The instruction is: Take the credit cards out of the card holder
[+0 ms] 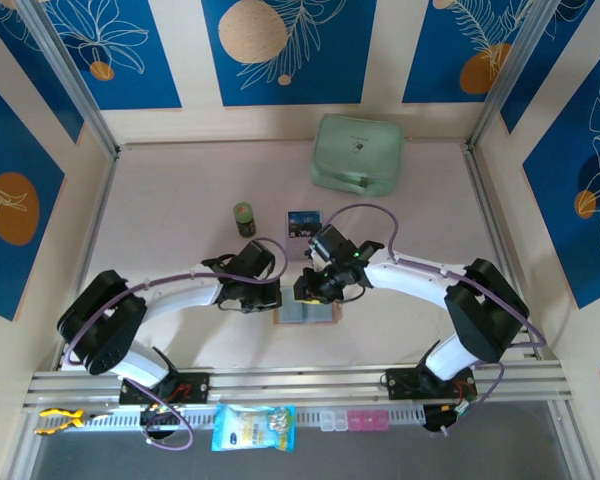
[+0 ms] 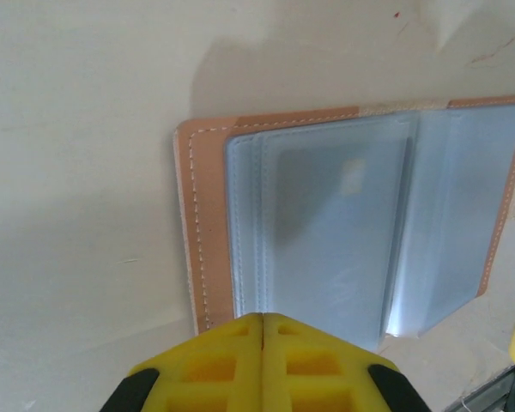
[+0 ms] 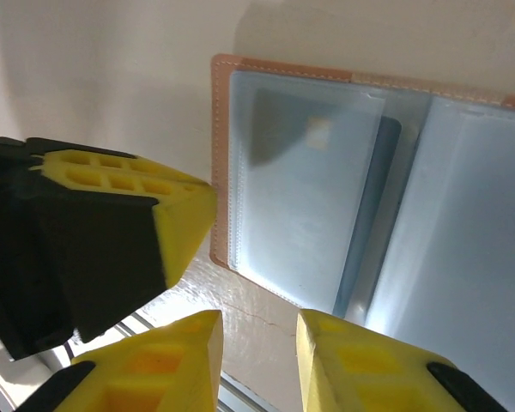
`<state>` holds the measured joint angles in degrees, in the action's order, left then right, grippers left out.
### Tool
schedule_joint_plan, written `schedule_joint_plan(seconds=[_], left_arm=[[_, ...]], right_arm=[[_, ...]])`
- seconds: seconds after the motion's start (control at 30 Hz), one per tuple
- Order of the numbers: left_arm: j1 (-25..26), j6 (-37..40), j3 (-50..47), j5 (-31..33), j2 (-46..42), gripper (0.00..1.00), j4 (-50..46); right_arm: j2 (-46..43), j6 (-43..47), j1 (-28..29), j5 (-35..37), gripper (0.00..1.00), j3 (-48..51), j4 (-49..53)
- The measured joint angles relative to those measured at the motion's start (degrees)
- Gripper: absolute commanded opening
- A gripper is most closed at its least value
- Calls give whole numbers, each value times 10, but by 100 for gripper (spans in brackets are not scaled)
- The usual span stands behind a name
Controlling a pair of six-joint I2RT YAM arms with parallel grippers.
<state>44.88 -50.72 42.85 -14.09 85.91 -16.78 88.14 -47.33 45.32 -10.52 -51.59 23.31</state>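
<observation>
Card holder: the tan leather-like bifold card holder [image 1: 305, 314] lay open and flat on the pale worktop [image 1: 170, 210], just ahead of the arms' bases, with its clear plastic sleeves facing up.
Card in sleeve: a dark card [image 3: 378, 189] sat tucked among the sleeves on one half of the card holder, its face dimmed by the plastic.
Loose card: a small dark blue credit card with pale print [image 1: 302, 222] lay on the worktop beyond the card holder and apart from it, near a small green jar [image 1: 244, 218].
Left claw: the left claw [image 2: 263, 322] had its yellow fingers pressed together with no gap. The tips were at the stitched edge of the card holder; whether they bore down on it could not be told.
Right claw: the right claw [image 3: 257, 335] hovered at the card holder's edge, close to the left claw. Its yellow fingers [image 3: 360, 365] stood apart with nothing between them.
Far end: a mint-green rounded case [image 1: 358, 153] sat at the back of the worktop, well apart from the rest.
</observation>
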Motion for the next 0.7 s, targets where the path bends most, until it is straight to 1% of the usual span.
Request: schedule_joint_plan(seconds=[0.1, 0.23, 0.7], left_arm=[[0, 0, 0, 2, 6, 0, -10], [0, 0, 0, 6, 10, 0, -23], [2, 0, -1, 13, 10, 0, -23]], right_arm=[[7, -9, 3, 0, 34, 1, -4], [14, -12, 4, -2, 33, 1, -12], [44, -18, 9, -6, 32, 1, -25]])
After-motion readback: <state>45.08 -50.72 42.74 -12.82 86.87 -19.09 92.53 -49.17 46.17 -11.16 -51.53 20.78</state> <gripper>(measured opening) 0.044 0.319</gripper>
